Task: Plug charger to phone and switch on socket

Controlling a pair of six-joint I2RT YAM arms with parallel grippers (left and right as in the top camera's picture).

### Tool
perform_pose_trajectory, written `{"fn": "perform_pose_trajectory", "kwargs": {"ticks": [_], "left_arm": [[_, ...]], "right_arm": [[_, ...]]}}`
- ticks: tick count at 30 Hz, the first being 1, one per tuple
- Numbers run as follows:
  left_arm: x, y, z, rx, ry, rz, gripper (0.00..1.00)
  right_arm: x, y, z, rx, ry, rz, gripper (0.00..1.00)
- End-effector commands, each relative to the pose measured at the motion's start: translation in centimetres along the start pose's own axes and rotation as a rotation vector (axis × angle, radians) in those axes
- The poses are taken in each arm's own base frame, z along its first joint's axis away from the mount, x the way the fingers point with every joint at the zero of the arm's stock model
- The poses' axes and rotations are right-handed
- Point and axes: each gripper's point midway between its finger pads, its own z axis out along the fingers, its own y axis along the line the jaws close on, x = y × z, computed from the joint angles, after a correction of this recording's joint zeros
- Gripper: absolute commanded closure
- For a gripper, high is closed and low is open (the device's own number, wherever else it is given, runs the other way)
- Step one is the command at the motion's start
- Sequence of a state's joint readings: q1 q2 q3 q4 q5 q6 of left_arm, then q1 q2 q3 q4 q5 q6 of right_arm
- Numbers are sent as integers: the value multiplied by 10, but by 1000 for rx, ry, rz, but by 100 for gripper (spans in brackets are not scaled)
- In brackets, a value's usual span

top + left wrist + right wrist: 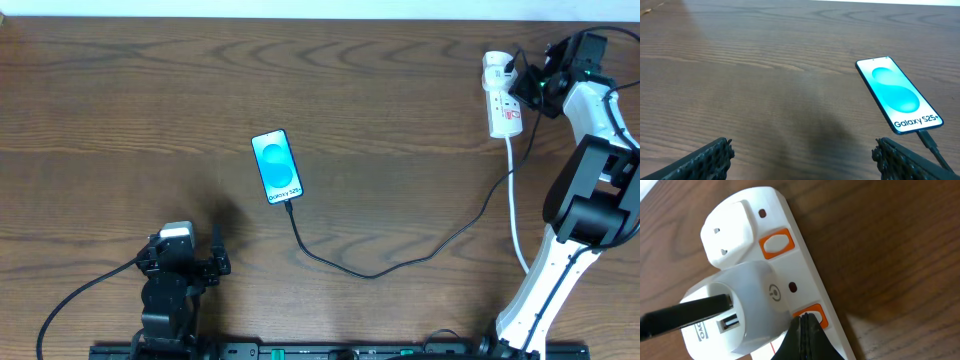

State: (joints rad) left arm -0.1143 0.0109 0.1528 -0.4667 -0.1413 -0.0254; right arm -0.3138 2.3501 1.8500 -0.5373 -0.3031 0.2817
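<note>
The phone [277, 166] lies mid-tabletop, the charger [380, 270] plugged into its near end. At the far right corner, the closed right pincer [805, 322] sits at an orange switch [822, 319] on the socket [503, 100]; the left pincer [802, 157] hangs open.

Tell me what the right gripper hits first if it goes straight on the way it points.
The nearer orange switch on the power strip. The shut right gripper points its tip straight at it and may already touch it; depth is unclear from the wrist view.

Phone [899, 95] screen reads "Galaxy S25+"; adapter [756, 287] bears power symbol.
</note>
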Motion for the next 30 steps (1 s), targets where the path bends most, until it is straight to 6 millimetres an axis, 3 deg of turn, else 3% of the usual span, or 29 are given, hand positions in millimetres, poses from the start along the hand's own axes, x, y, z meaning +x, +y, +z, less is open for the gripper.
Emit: {"fn": "perform_pose_trajectory", "kwargs": {"ticks": [1,30], "left_arm": [[6,1,3,-9,9,3,7],[6,1,3,-9,9,3,7]], "right_arm": [[19,8,20,-26,55,3,99],[37,49,26,-135,109,-57,99]]}}
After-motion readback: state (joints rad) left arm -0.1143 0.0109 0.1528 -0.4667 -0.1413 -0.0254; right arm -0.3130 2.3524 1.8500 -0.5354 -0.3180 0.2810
